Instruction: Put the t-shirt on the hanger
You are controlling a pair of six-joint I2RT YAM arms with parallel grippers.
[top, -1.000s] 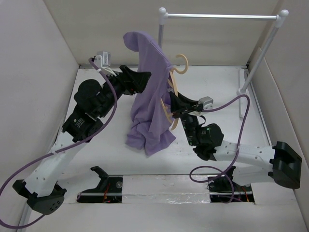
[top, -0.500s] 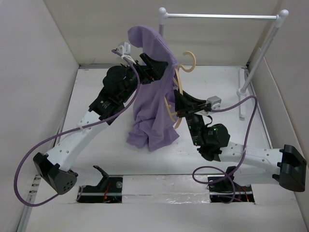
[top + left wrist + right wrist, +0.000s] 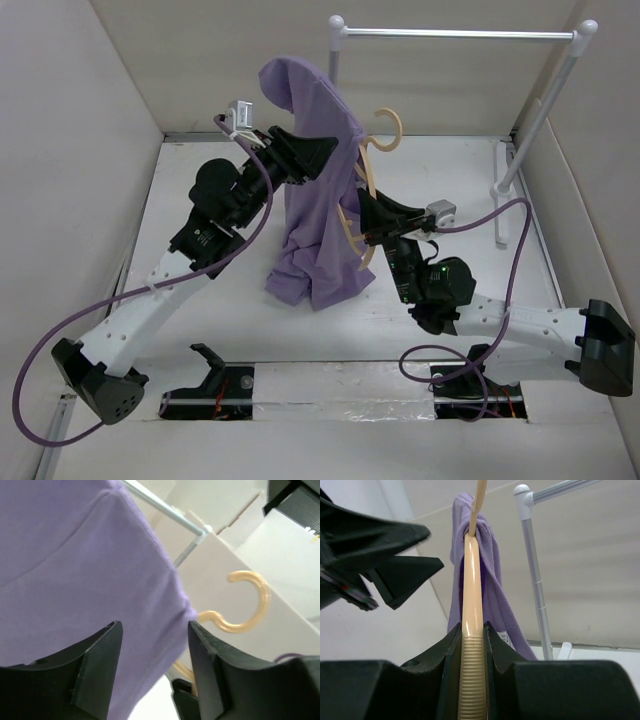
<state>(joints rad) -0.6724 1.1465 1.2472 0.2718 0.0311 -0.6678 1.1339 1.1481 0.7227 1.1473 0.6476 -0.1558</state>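
The purple t-shirt [image 3: 318, 200] hangs draped over one shoulder of the beige hanger [image 3: 388, 130], its lower part bunched on the table. My right gripper [image 3: 362, 222] is shut on the hanger's ribbed lower arm [image 3: 472, 645] and holds it upright above the table. My left gripper [image 3: 318, 152] is open, level with the shirt's upper part and just to the left of it. In the left wrist view the open gripper [image 3: 155, 630] frames purple fabric [image 3: 75, 555], with the hanger's hook [image 3: 252, 605] beyond. The shirt [image 3: 495, 580] leaves the hanger's hook bare.
A white-and-metal clothes rack [image 3: 455, 33] stands at the back right, its foot [image 3: 503, 190] on the table. Pale walls close in the left, back and right sides. The left gripper's fingers [image 3: 395, 565] show just left of the hanger in the right wrist view.
My left arm swung right toward the shirt's upper part, then eased back slightly. The right gripper lifted the hanger a little up and right; the shirt's top shifted with it.
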